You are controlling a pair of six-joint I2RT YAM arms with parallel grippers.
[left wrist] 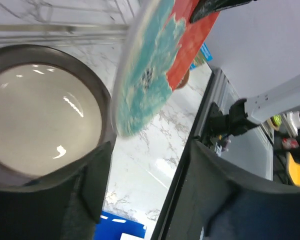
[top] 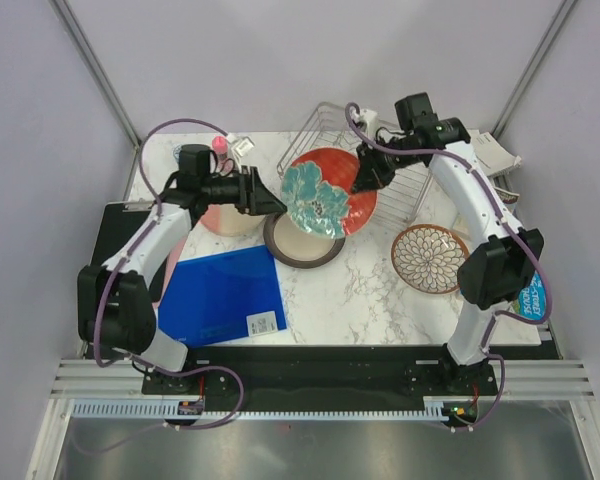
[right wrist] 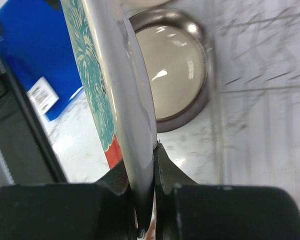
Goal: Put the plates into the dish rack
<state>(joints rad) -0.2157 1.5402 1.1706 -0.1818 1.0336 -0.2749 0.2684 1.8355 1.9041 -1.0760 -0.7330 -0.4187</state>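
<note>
Now red-orange plate tilted, floral face upward, rim clamped in right claw; left claw apart

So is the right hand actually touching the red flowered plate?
Touching. The right wrist view shows the right hand clamped on the rim of the red flowered plate, no gap either side.

I see a blue sheet lying flat on the marble table at the near left, with a white label at its near right corner. A small pink bottle stands at the far left.
</note>
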